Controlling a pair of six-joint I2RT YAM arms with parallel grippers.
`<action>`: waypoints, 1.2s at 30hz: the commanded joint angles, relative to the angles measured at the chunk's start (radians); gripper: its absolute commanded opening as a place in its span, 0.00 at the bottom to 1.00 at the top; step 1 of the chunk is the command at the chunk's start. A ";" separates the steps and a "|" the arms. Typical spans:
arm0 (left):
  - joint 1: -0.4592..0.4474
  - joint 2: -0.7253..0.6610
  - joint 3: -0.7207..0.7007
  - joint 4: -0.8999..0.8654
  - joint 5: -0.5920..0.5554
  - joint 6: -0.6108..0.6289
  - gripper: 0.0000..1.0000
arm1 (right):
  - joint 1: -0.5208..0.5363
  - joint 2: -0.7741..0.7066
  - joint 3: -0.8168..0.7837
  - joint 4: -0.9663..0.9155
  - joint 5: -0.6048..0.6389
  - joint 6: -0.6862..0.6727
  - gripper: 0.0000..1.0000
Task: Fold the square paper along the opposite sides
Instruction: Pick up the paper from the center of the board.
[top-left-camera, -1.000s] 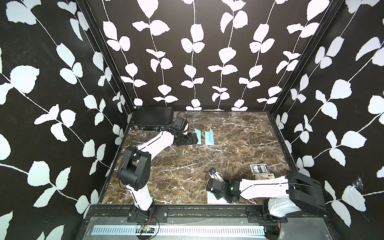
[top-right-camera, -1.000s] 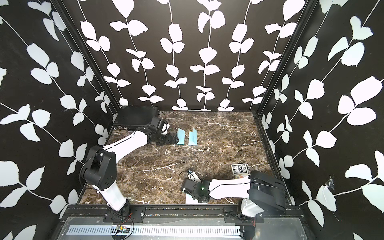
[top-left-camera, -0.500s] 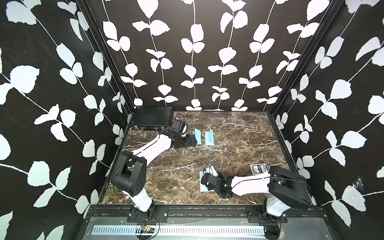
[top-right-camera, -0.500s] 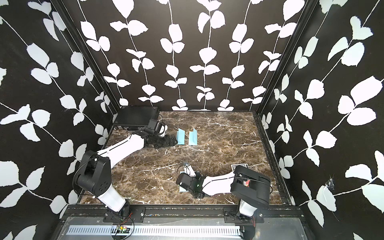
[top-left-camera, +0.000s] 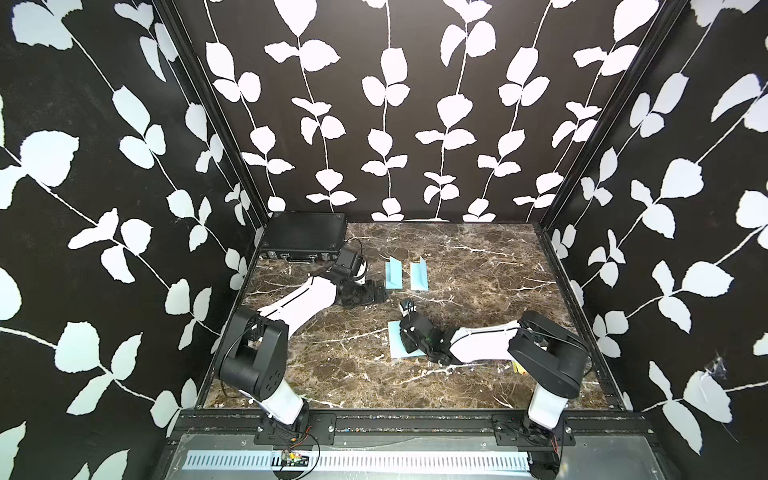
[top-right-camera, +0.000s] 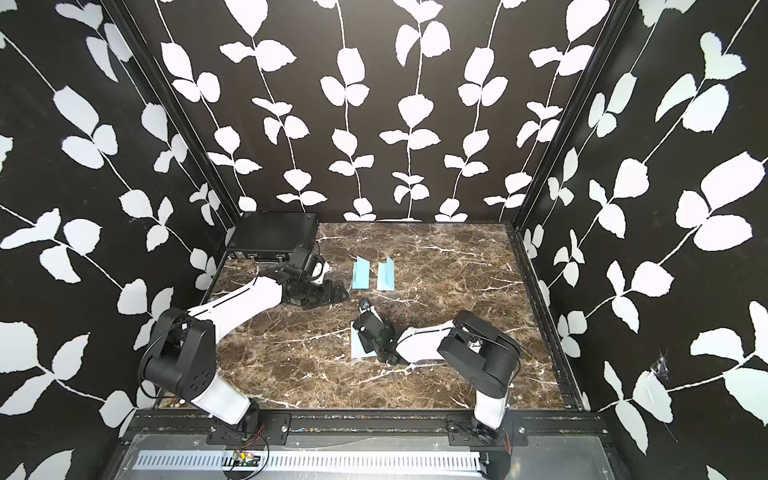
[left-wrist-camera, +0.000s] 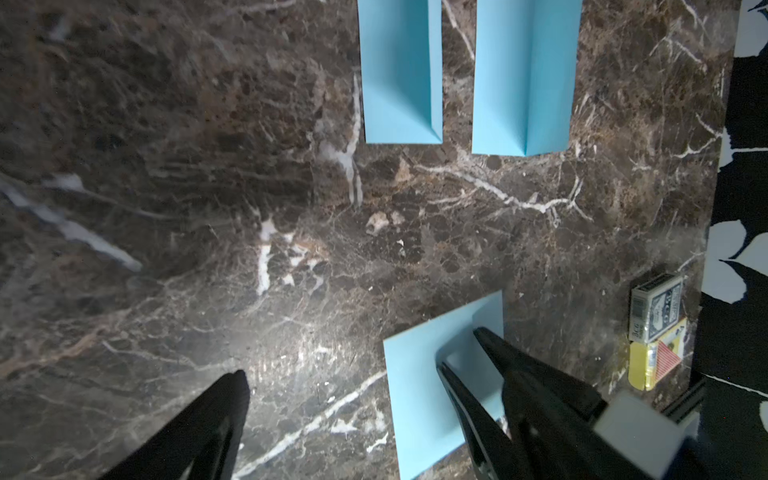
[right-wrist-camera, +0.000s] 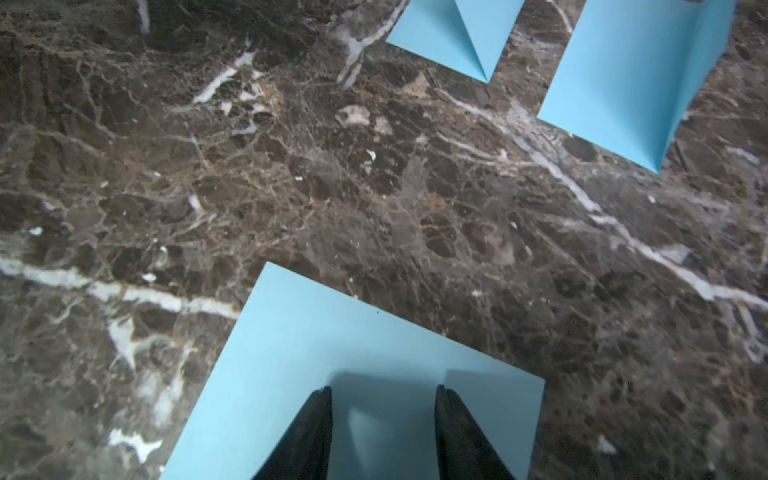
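Right wrist: right gripper (right-wrist-camera: 383, 388), jaws half spread, tips pressing paper (right-wrist-camera: 332, 332), now dragged toward centre; left gripper (top-left-camera: 377, 292) splayed wide; fold pending.

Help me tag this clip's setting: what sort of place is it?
Likely a robot test booth: leaf-patterned walls box in a marble-look tabletop, with left arm and right arm bolted at its front edge.
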 joint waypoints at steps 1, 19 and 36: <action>-0.004 -0.062 -0.030 -0.044 0.035 -0.005 0.96 | -0.025 0.016 0.027 -0.159 -0.066 -0.062 0.44; -0.191 0.048 -0.005 -0.067 0.026 -0.129 0.96 | -0.255 -0.449 -0.207 -0.204 -0.552 0.299 0.58; -0.211 0.244 -0.003 0.032 0.080 -0.155 0.85 | -0.263 -0.110 -0.280 0.116 -0.765 0.318 0.54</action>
